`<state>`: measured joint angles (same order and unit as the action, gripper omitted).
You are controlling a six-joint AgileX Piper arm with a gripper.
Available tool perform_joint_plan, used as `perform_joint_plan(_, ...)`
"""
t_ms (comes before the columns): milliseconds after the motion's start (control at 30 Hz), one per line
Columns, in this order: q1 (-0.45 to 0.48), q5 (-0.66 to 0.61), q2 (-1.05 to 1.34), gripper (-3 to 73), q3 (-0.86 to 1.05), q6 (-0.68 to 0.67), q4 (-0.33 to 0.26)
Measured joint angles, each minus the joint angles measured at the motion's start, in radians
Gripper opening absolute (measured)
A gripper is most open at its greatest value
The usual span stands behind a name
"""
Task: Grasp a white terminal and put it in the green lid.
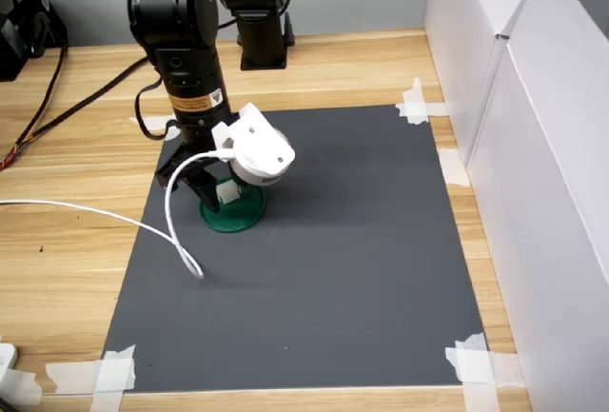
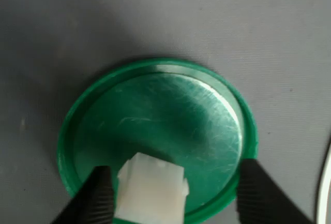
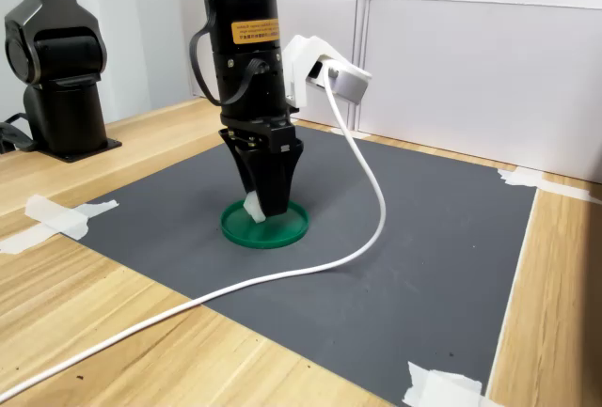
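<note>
My gripper point(image 2: 173, 198) hung straight down over the green lid point(image 2: 155, 131), its two black fingers point(image 2: 93, 198) spread wide apart. The white terminal point(image 2: 151, 193) sat between them, close against one finger and well clear of the other, so nothing was clamped. In the wrist view the little white block lay over the lid's floor near its rim, though I could not tell whether it rested on the plastic or leaned on that finger. In the second exterior view my gripper point(image 3: 268, 202) stood low over the lid point(image 3: 287, 228), with the terminal point(image 3: 253, 206) showing pale at the fingertips. The lid lay on a dark grey mat point(image 3: 423, 266), and a white cable point(image 3: 282, 280) ran from my wrist camera point(image 3: 324, 69) in a loop across the mat and the wooden table point(image 3: 85, 332). In the first exterior view the lid point(image 1: 231, 214) sat toward the first exterior view's left of the mat point(image 1: 333, 260), the terminal point(image 1: 227, 193) just above it between my fingers. Strips of white tape point(image 1: 476, 364) held the mat's corners. Farther off stood white panels point(image 1: 533, 146) along the first exterior view's right and a black stand point(image 1: 257, 12) at the back.
</note>
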<state>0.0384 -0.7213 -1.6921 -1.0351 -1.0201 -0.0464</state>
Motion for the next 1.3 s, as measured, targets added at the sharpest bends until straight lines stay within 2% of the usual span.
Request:
perform_joint_plan(100, 0.001, 0.023, 0.008, 63.7, 0.000, 0.000, -0.023)
perform_joint_plan(367, 0.001, 0.118, 0.131, 63.9, 0.002, 0.000, -0.131)
perform_joint_plan(467, 0.001, 0.120, 0.188, 61.1, 0.004, 0.000, -0.166)
perform_joint_plan(533, 0.001, 0.121, 0.230, 56.5, 0.005, 0.000, -0.188)
perform_joint_plan(600, 0.001, 0.121, 0.276, 48.7, 0.005, 0.001, -0.202)
perform_joint_plan(833, 0.001, 0.129, 0.487, 11.0, 0.005, 0.017, -0.246)
perform_joint_plan(900, 0.001, 0.142, 0.562, 3.6, 0.005, 0.047, -0.267)
perform_joint_plan(1067, 0.001, 0.180, 0.731, -1.2, 0.015, 0.244, -0.274)
perform_joint_plan(1233, 0.001, 0.281, 0.924, -1.4, 0.118, 0.521, -0.210)
perform_joint_plan(1300, 0.001, 0.316, 1.002, -1.4, 0.183, 0.586, -0.194)
